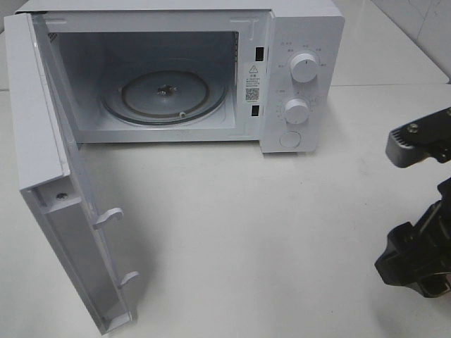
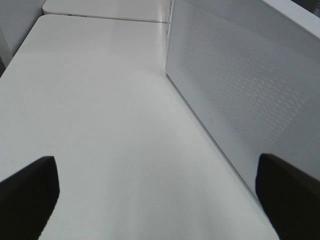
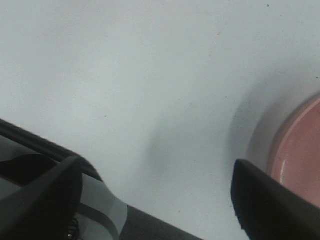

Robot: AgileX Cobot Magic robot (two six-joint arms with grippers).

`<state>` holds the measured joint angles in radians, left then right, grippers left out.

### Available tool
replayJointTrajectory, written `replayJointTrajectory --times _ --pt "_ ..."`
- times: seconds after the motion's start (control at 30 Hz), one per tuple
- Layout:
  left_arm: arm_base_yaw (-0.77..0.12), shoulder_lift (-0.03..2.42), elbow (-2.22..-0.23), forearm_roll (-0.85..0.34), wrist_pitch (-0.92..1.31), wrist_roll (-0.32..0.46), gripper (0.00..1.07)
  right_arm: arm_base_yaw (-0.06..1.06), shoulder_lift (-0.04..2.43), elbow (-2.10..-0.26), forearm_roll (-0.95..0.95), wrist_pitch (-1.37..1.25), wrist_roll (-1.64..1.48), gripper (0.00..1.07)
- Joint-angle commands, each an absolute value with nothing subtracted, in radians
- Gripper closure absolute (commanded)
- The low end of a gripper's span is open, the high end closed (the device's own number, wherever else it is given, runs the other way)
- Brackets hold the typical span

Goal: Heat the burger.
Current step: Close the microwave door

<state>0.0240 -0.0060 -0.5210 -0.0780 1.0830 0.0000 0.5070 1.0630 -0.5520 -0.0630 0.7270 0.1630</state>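
White microwave (image 1: 211, 77) stands open and empty; no burger visible; both tools, left (image 2: 155, 200) and right (image 3: 155, 200), spread apart, holding nothing.

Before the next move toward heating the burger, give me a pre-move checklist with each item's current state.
1. Microwave door swung fully open: ok.
2. Glass turntable bare, cavity free: ok.
3. Left end effector open, nothing between its fingers: ok.
4. Right end effector open over the table, holding nothing: ok.
5. Pink plate beside a right finger, only its rim in view: ok.
6. Burger located: cannot tell, it appears in no view.
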Motion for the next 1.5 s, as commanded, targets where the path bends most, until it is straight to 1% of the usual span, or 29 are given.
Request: replayJointTrajectory --times 0.03,0.27,0.43,0.53,0.6,0.63,0.7,0.73,0.8,0.9,0.97,1.0,1.07,1.17,1.23,1.33,1.5 --pt "0.026 -0.021 -0.519 -0.081 1.070 0.000 0.07 0.504 0.972 -0.557 -0.025 0.783 0.124 0.27" --pt "0.026 -0.021 -0.519 -0.081 1.070 0.000 0.07 0.504 0.848 -0.557 -0.025 0.845 0.125 0.28" --pt "0.026 -0.021 -0.519 -0.081 1.070 0.000 0.07 0.504 0.722 -0.557 -0.025 0.989 0.131 0.29" --pt "0.026 -0.021 -0.519 -0.081 1.070 0.000 0.07 0.504 0.698 -0.557 -0.025 1.000 0.131 0.30" --pt "0.026 -0.021 -0.519 -0.081 1.070 0.000 0.07 0.499 0.605 -0.557 -0.033 1.032 0.128 0.31" --pt "0.026 -0.021 -0.519 -0.081 1.070 0.000 0.07 0.499 0.605 -0.557 -0.033 1.032 0.128 0.31" --pt "0.026 -0.021 -0.519 -0.081 1.070 0.000 0.07 0.457 0.508 -0.557 -0.033 1.049 0.112 0.31" --pt "0.026 -0.021 -0.519 -0.081 1.070 0.000 0.07 0.457 0.508 -0.557 -0.033 1.049 0.112 0.31" --pt "0.026 -0.021 -0.519 -0.081 1.070 0.000 0.07 0.351 0.377 -0.557 -0.033 1.084 0.054 0.31" --pt "0.026 -0.021 -0.519 -0.081 1.070 0.000 0.07 0.323 0.344 -0.557 -0.032 1.095 0.040 0.31" --pt "0.026 -0.021 -0.519 -0.081 1.070 0.000 0.07 0.250 0.229 -0.557 -0.028 1.123 0.023 0.31" --pt "0.026 -0.021 -0.519 -0.081 1.070 0.000 0.07 0.250 0.229 -0.557 -0.028 1.123 0.023 0.31" --pt "0.026 -0.021 -0.519 -0.081 1.070 0.000 0.07 0.202 0.144 -0.557 -0.025 1.122 0.023 0.31" --pt "0.026 -0.021 -0.519 -0.081 1.070 0.000 0.07 0.190 0.125 -0.557 -0.025 1.121 0.022 0.31" --pt "0.026 -0.021 -0.519 -0.081 1.070 0.000 0.07 0.142 0.045 -0.557 -0.025 1.115 0.018 0.31" --pt "0.026 -0.021 -0.519 -0.081 1.070 0.000 0.07 0.113 -0.005 -0.552 -0.024 1.108 0.018 0.31" --pt "0.026 -0.021 -0.519 -0.081 1.070 0.000 0.07 0.070 -0.032 -0.541 0.000 1.095 0.015 0.31"
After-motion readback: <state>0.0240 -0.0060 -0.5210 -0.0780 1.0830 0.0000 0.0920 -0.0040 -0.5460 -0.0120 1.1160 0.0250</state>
